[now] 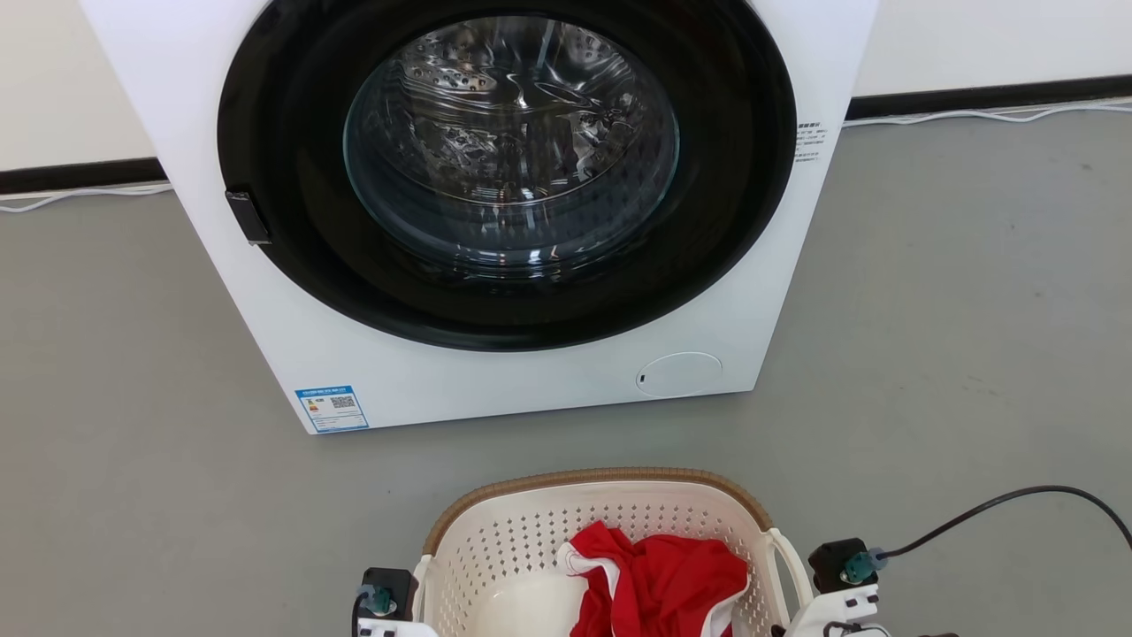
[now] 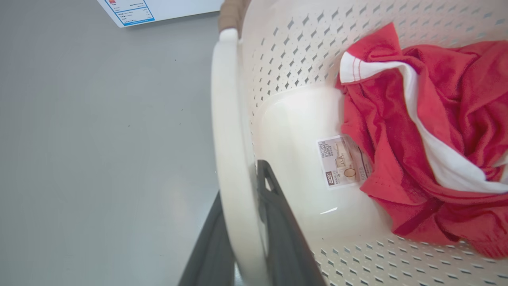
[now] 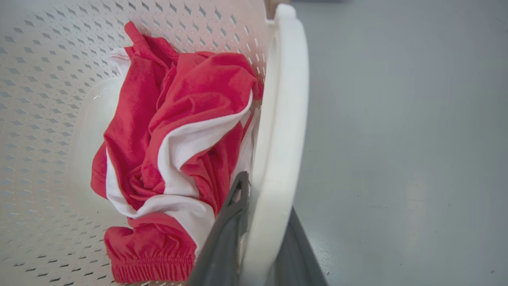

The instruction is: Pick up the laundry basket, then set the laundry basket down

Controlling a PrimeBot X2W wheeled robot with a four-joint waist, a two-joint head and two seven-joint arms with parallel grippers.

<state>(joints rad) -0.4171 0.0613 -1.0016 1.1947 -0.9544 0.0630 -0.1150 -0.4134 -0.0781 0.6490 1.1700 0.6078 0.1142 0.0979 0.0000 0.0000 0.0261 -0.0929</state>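
Observation:
The laundry basket [image 1: 601, 479], cream-white and perforated with a brown rim band, sits at the bottom centre of the head view, in front of the washing machine. A red and white garment [image 1: 659, 579] lies crumpled inside it. In the left wrist view my left gripper [image 2: 242, 186] is shut on the basket's white loop handle [image 2: 226, 119], one dark finger on each side. The right wrist view has my right gripper [image 3: 268, 198] shut the same way on the other handle [image 3: 285, 99]. Whether the basket rests on the floor I cannot tell.
A white front-loading washing machine [image 1: 531, 380] with a shut round glass door [image 1: 508, 150] stands just beyond the basket. Grey floor spreads to both sides. A black cable [image 1: 1017, 495] runs off from my right wrist. White cords [image 1: 973, 113] lie along the wall.

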